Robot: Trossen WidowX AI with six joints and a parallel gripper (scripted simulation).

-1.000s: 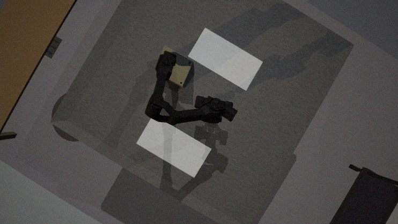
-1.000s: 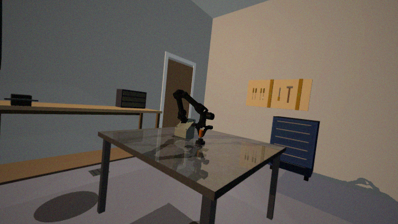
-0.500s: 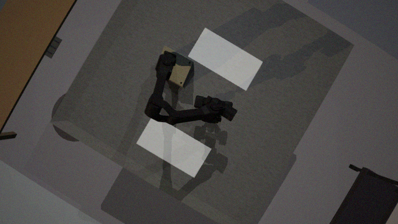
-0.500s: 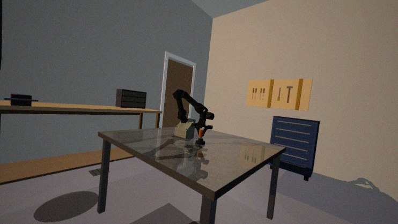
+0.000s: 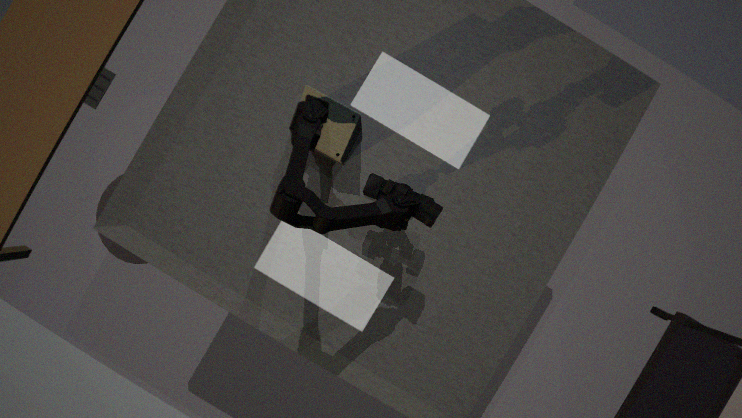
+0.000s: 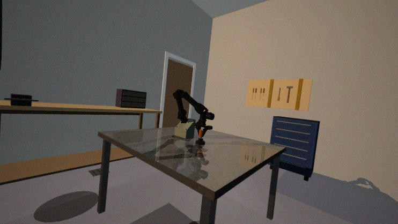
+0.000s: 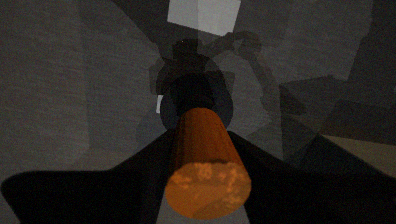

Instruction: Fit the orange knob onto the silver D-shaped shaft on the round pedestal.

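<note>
The orange knob (image 6: 200,133) (image 7: 208,191) is upright between the fingers of my gripper (image 6: 200,132) (image 7: 200,134), which is shut on it. The dark round pedestal (image 6: 200,142) (image 7: 225,102) stands on the table straight below the knob. In the exterior view the knob's lower end is at or just above the pedestal's narrower top; I cannot tell whether they touch. The silver shaft is not visible, and the knob's underside with its hole is hidden. In the top view the arm covers both knob and pedestal.
The arm's beige-green base block (image 5: 336,136) (image 6: 182,131) stands on the glossy grey table (image 5: 218,129) (image 6: 133,141). Two white rectangles (image 5: 420,110) (image 5: 324,275) show on the table top, one on each side of the arm. Shadows and reflections of the arm cross the table.
</note>
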